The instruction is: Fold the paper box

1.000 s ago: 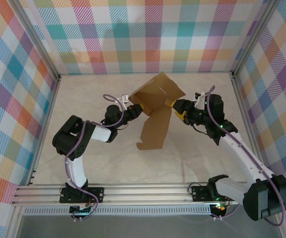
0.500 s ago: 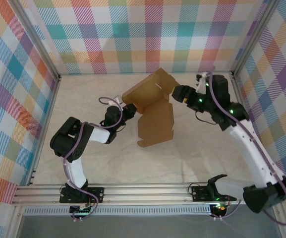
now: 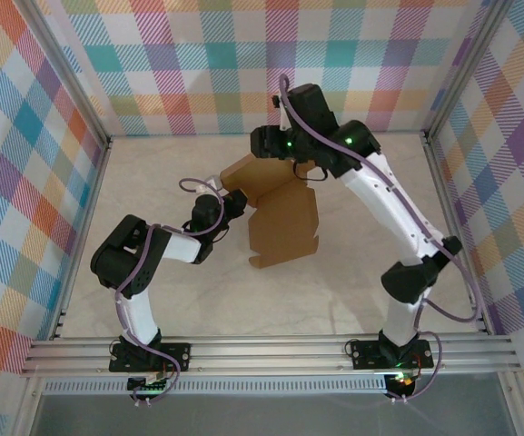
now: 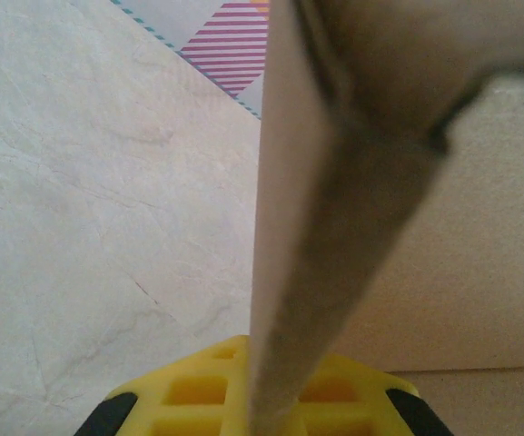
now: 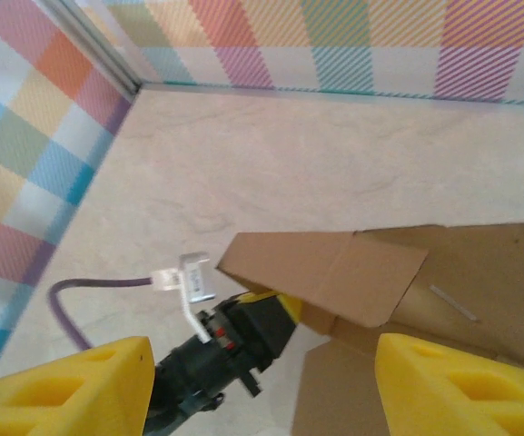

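From the rail at the near edge, the left arm reaches out low over the pale desk (image 3: pixel 153 163). Its left tool (image 3: pixel 234 204) is pressed together on a side flap of the paper box (image 3: pixel 284 222). In the left wrist view that flap (image 4: pixel 334 182) rises edge-on out of the left tool (image 4: pixel 271 400). It is blurred by closeness and cut off at the top, and only the tops of the yellow pads (image 4: pixel 198 391) clear the bottom edge. The box is partly folded and sits mid-desk between the two arms, with a long panel pointing toward the rail. Whether its lower edge touches the desk cannot be told. Further out, the right arm arches over the box's far end and covers part of it. The right tool (image 3: pixel 262 145) is there, dark, with its fingers hard to make out from above. In the right wrist view the right tool (image 5: pixel 262 363) is spread wide, holding nothing, a yellow finger (image 5: pixel 71 386) in each lower corner. Below it lie the left tool (image 5: pixel 262 313), its purple cable (image 5: pixel 89 286) and the box (image 5: pixel 479 291), which runs off the right edge. Beyond stands the plaid wall (image 3: pixel 243 54).
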You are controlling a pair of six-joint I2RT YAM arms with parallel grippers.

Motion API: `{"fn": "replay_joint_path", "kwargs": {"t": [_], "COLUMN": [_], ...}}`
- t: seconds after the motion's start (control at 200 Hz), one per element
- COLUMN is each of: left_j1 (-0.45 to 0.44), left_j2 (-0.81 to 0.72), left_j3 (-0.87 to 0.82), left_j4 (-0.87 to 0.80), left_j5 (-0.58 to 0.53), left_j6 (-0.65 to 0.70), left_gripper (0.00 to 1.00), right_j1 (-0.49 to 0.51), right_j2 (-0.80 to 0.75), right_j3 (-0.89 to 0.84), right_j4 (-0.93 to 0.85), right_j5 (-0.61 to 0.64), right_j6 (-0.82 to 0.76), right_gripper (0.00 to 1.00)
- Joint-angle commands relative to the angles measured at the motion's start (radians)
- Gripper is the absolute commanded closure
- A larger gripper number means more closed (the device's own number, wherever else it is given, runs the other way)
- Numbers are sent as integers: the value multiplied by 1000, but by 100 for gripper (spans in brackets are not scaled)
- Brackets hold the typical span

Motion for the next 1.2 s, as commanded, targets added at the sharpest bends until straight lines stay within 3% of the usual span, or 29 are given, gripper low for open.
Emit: {"fn": "replay_joint_path", "kwargs": {"t": [0.0,0.665,0.97,1.195], "left_j1": [-3,-4,-30,-33], "left_j2": [-43,-23,-52,-70], "left_j3": [-8,-31,-96,-101], "left_j4": [11,64,137,134], "left_j5": [-17,-6,-149,-163], "left_j6": [18,8,94,78], "left_gripper": [90,89,87,87], "right_j1": [-1,-24,-30,-29], "right_j2": [54,192,203,192], "right_j3": [106,166,158,106], "right_j4": [-124,-180,-156,-179], "right_j5": [75,-45,-35,-36], "right_j6": [-62,-10,98,144], "right_gripper": [36,53,69,67]}}
